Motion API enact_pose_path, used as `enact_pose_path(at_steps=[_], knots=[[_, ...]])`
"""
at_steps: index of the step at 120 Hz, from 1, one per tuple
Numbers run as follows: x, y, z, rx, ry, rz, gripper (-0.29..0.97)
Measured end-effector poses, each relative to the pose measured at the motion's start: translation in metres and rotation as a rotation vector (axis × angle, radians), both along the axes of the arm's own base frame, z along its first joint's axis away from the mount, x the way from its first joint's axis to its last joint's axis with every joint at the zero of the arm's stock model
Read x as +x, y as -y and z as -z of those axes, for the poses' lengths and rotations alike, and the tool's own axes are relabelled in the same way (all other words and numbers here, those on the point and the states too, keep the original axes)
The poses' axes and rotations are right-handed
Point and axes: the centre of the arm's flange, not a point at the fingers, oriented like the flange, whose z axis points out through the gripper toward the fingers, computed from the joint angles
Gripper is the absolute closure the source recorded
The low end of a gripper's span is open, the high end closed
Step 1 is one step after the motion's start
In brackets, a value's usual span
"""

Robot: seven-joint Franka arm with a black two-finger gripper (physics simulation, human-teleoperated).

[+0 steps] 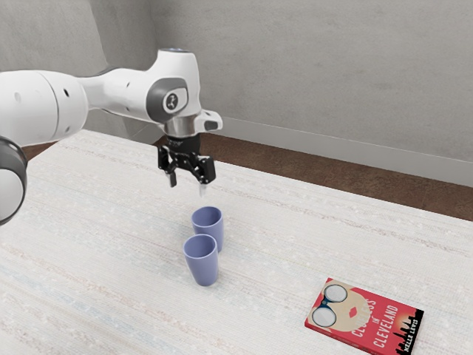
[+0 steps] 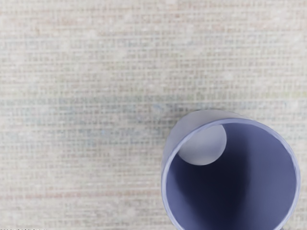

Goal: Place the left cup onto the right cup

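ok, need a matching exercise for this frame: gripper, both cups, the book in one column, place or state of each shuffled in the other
Things:
1. black two-finger gripper
2. farther blue plastic cup
3. nearer blue plastic cup
4. red paperback book

Place or state:
A. lying flat, at the exterior view's lower right
B. open, in the air, holding nothing
C. upright, just below the gripper
D. upright, close in front of the other cup, not under the gripper

Pairs: 1-B, 2-C, 3-D, 4-A
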Motion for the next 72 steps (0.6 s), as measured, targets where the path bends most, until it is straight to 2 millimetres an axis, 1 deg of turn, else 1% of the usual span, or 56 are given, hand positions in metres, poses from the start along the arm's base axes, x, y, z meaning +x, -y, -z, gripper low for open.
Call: enact_pose_path(at_steps=[10,24,49,72], knots=[[-0.005,-0.002,0.02,0.004,-0.021,-0.031,0.0],[-0.006,-0.001,0.039,0.01,-0.031,-0.063,0.0],[-0.004,-0.002,0.05,0.018,-0.025,-0.11,0.0],[-0.006,0.002,0.073,0.024,-0.038,-0.135,0.0]])
